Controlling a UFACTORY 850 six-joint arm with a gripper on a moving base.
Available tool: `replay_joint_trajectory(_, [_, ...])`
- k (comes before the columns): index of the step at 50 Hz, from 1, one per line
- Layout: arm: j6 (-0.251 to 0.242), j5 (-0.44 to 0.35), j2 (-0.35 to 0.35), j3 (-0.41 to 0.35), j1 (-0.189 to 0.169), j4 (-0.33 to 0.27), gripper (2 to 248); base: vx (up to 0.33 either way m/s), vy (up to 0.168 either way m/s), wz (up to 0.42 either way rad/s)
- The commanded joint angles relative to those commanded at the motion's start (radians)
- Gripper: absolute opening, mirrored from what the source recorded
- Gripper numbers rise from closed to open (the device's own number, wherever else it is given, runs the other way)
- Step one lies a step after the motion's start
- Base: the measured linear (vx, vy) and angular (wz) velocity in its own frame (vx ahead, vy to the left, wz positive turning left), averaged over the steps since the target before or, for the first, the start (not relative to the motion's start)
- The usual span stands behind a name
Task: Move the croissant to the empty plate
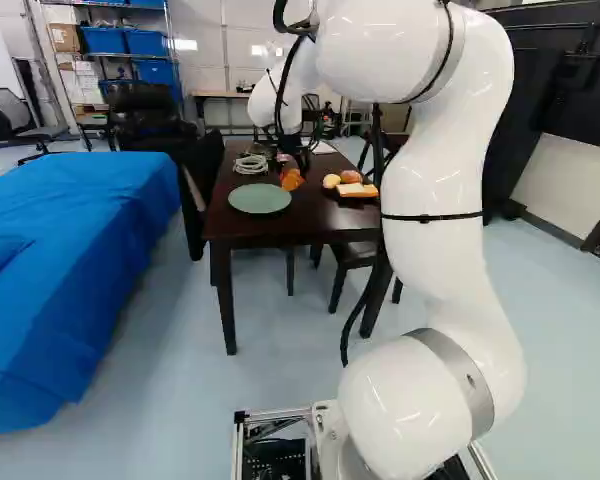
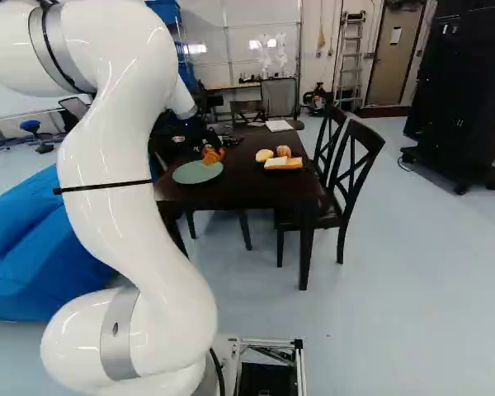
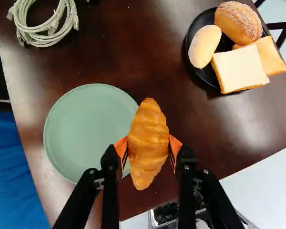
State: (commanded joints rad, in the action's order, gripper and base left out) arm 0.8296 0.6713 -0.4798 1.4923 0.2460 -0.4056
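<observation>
My gripper (image 1: 290, 168) is over the dark table in the left base view, with the croissant (image 1: 292, 181) at its fingers. The wrist view shows the gripper (image 3: 148, 147) shut on the croissant (image 3: 148, 143), an orange pad against each side of its middle. Lengthwise, the croissant points out between the fingers and overlaps the rim of the green plate (image 3: 86, 129), which carries nothing. How high it hangs above plate and table is hard to tell.
A black plate (image 3: 200, 72) holds two rolls and bread slices on the table (image 3: 148, 47). Coiled cable (image 3: 43, 34) lies beyond the green plate. Chairs (image 2: 351, 177) stand along the table's side; a blue-covered surface (image 1: 75, 270) is to its left.
</observation>
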Motion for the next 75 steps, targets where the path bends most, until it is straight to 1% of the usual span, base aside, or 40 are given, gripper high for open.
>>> replay_joint_trajectory(28, [0.000, 0.013, -0.053, 0.071, 0.072, 0.000, 124, 0.000, 0.000, 0.000])
replay_joint_trajectory(35, [0.000, 0.013, -0.067, 0.090, 0.085, 0.000, 124, 0.000, 0.000, 0.000])
replay_joint_trajectory(63, [0.000, 0.013, -0.184, 0.184, 0.093, 0.000, 124, 0.000, 0.000, 0.000])
replay_joint_trajectory(75, [0.000, 0.013, -0.220, 0.201, 0.094, 0.000, 124, 0.000, 0.000, 0.000])
